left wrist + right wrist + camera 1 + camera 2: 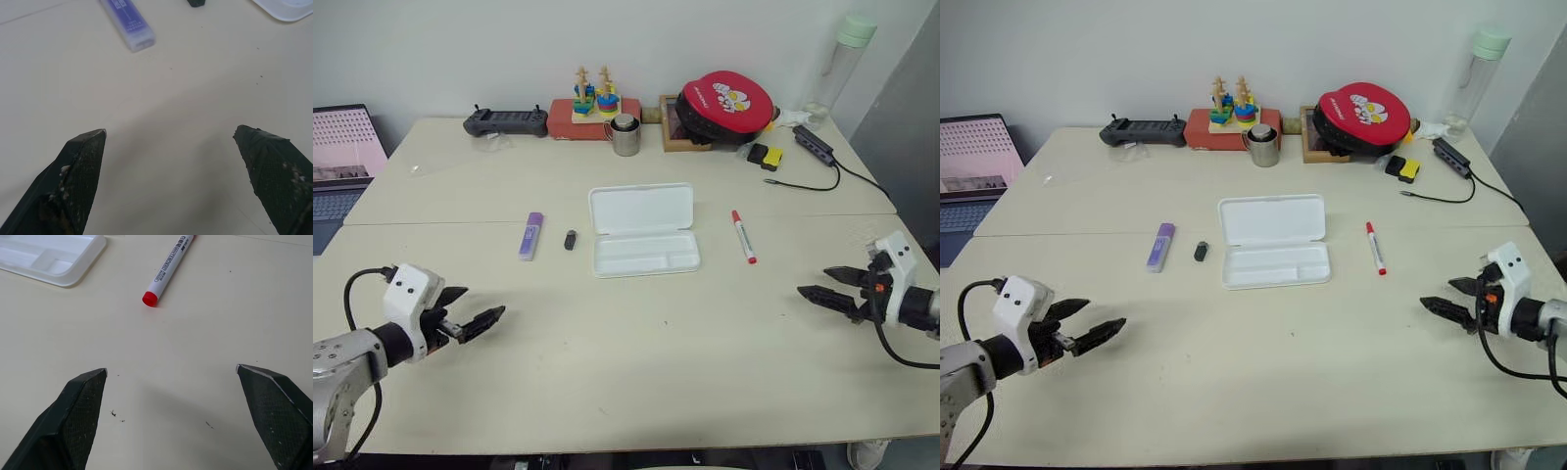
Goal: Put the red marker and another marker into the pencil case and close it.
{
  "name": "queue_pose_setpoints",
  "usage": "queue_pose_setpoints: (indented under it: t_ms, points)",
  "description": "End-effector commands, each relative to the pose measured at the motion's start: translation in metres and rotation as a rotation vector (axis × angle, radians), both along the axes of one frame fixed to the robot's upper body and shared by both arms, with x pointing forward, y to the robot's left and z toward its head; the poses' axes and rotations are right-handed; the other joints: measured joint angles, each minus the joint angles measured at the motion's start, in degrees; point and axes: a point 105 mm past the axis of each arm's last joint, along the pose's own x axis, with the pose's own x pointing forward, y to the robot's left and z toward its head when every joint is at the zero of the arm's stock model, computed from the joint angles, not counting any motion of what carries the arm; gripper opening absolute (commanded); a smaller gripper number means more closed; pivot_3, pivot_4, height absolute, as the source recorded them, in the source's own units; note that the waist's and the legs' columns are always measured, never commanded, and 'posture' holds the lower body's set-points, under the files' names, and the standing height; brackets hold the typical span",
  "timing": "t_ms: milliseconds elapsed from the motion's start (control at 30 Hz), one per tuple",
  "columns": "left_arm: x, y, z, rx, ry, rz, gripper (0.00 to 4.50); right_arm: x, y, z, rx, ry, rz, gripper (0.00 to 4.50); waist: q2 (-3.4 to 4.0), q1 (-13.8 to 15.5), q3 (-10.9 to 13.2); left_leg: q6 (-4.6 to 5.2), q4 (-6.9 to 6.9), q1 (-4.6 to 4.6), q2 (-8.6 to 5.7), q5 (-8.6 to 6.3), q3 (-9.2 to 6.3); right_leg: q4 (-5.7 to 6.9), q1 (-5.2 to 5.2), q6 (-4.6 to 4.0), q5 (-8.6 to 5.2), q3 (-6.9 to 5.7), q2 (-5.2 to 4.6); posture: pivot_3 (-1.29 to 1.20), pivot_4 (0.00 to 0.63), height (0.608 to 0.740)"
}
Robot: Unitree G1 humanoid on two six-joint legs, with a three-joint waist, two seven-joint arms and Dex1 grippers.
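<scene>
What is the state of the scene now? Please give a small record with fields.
case: flat white plastic pencil case, lid open, at table centre
red marker: slim white pen with red cap, on the table right of the case
purple marker: chunky lilac highlighter, left of the case
left gripper: open, holding nothing
right gripper: open, holding nothing

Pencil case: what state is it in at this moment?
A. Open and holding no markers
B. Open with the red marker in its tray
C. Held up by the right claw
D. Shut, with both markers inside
A: the pencil case lies open on the table, its tray bare, while the red marker and the purple marker lie on either side of it.
</scene>
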Motion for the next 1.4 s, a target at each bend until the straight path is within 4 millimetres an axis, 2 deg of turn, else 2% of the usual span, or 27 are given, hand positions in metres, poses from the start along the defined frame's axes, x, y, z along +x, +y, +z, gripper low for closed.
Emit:
queue_pose_setpoints:
  t_ms: [33,567,967,1033,1100,1233,1400]
  points:
    - [-0.002,0.001,0.002,0.044,0.015,-0.045,4.50,0.000,0.005,0.011,0.000,-0.031,0.029,4.45,0.00,0.08,0.00,0.00,0.00,0.00,0.00,0.00,0.01,0.00,0.00,0.00,0.00,0.01,0.00,0.00,0.150,0.740]
    - [0.003,-0.010,0.000,0.018,0.057,-0.109,4.50,-0.009,0.010,0.007,0.016,-0.025,0.040,4.45,0.00,1.07,0.01,0.00,0.01,-0.01,-0.01,0.00,0.02,-0.01,-0.01,0.00,0.00,0.01,-0.01,0.00,0.150,0.740]
    - [0.022,-0.030,0.008,-0.015,0.029,-0.203,4.50,-0.018,0.019,0.010,0.033,-0.035,0.052,4.45,-0.01,1.22,0.01,0.00,0.03,-0.01,-0.02,0.00,0.01,0.01,-0.01,0.01,0.00,-0.01,-0.01,0.00,0.150,0.740]
    - [0.030,-0.041,0.012,-0.010,0.008,-0.256,4.50,-0.020,0.027,0.018,0.054,-0.059,0.083,4.45,-0.01,1.24,0.01,0.00,0.04,-0.01,-0.03,0.00,0.01,0.01,0.00,0.01,0.01,0.00,-0.02,0.00,0.150,0.740]
    - [0.040,-0.058,0.018,-0.012,-0.009,-0.330,4.50,-0.023,0.045,0.031,0.085,-0.101,0.151,4.45,-0.01,1.24,0.01,0.00,0.04,-0.01,-0.04,0.00,0.01,0.01,0.00,0.02,0.01,-0.01,-0.02,0.00,0.150,0.740]
    - [0.067,-0.106,0.037,-0.038,-0.079,-0.518,4.50,-0.024,0.093,0.055,0.125,-0.185,0.315,4.45,-0.03,1.23,0.02,0.01,0.09,-0.01,-0.07,0.01,0.01,0.05,0.01,0.04,0.03,-0.04,-0.02,0.00,0.150,0.740]
    - [0.086,-0.165,0.044,-0.066,-0.091,-0.715,4.50,-0.015,0.129,0.064,0.090,-0.263,0.394,4.45,-0.17,1.18,0.00,0.02,0.14,-0.03,-0.14,0.01,0.00,0.05,0.02,0.09,0.06,-0.11,-0.04,0.00,0.150,0.740]
